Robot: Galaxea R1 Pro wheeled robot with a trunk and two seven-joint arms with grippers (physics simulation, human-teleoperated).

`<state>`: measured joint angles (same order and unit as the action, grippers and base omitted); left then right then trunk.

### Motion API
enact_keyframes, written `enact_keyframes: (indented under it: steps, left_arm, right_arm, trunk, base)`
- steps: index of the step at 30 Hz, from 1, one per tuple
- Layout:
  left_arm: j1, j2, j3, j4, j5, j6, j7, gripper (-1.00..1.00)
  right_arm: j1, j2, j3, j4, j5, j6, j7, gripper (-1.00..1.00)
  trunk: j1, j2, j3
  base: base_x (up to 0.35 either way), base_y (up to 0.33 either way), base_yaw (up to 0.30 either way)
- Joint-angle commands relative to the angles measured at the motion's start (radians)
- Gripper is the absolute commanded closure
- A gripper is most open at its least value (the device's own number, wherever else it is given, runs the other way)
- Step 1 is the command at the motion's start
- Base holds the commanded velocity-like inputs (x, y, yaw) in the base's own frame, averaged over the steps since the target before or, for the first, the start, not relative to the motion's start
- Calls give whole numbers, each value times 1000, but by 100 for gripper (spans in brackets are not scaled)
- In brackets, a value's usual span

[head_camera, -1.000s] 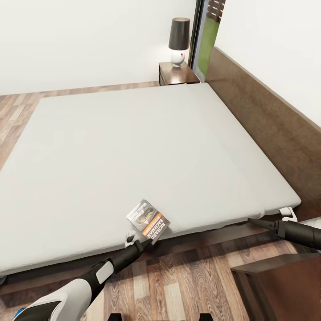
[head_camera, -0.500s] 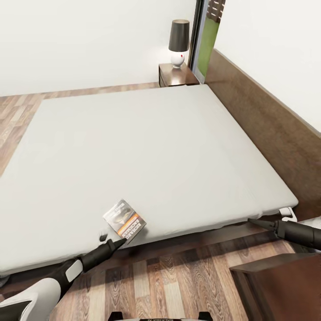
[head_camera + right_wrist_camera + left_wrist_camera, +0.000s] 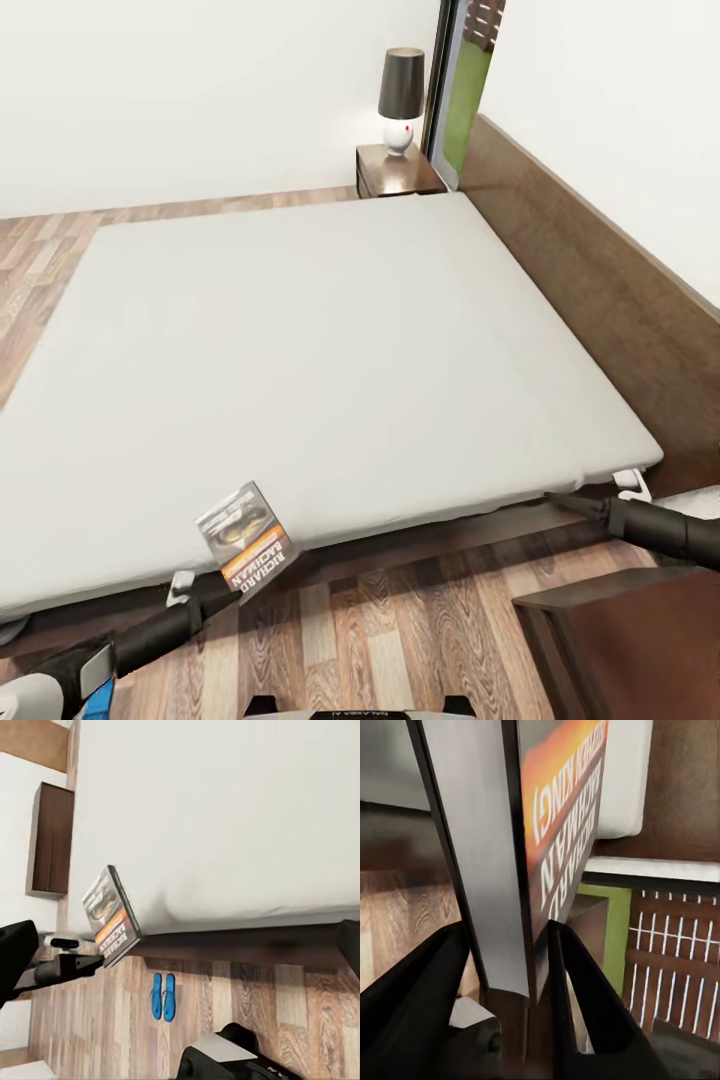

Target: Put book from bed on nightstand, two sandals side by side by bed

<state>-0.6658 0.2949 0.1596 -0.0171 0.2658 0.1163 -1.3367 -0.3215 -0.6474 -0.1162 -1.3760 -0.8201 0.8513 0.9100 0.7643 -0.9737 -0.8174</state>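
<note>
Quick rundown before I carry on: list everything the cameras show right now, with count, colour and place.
book: one, dark grey with orange band, held at the bed's near edge
bed: one, pale mattress, dark brown frame, ahead
nightstand: one, dark reddish-brown, beyond the bed's far corner
lamp: one, dark shade, white base, on that nightstand
sandals: two, bright blue, side by side on the floor beside the bed
cabinet: one, dark brown, near right
left gripper: shut on the book
right gripper: by the bed's near right corner
</note>
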Motion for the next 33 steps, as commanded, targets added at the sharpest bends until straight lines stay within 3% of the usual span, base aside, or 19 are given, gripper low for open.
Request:
enact_keyframes:
  steps: [1, 5, 6, 8, 15, 22, 33]
  left_arm:
    - [4, 15, 8, 1, -6, 5, -15, 100]
    - [10, 33, 8, 1, -6, -2, -40, 100]
    - [12, 37, 8, 1, -7, -4, -68, 100]
    - [12, 39, 8, 1, -7, -4, -90, 100]
    - [12, 40, 8, 2, -7, -4, -105, 100]
    - [12, 39, 6, 2, -7, -4, -108, 100]
    - [12, 35, 6, 2, -7, -4, -107, 100]
  right_arm:
    - [-1, 13, 0, 2, 12, 5, 2, -100]
    - [-1, 35, 0, 4, 103, 5, 4, -100]
    - [-1, 41, 0, 4, 156, 5, 5, -100]
    - [-1, 42, 0, 5, 173, 5, 6, -100]
    - [-1, 44, -1, 9, 185, 5, 6, -100]
    - [-1, 44, -2, 82, 185, 6, 7, -100]
    - [-1, 44, -2, 86, 187, 5, 7, -100]
  trunk:
    - [-4, 7, 3]
    - [-19, 35, 15]
    - [-23, 42, 18]
    - [-31, 56, 25]
    - [-57, 105, 47]
    - [-84, 154, 69]
    - [-126, 231, 103]
  base:
    - [0, 0, 0]
    - [0, 0, 0]
    - [0, 0, 0]
    - [0, 0, 0]
    - [0, 0, 0]
    - [0, 0, 0]
    - [0, 0, 0]
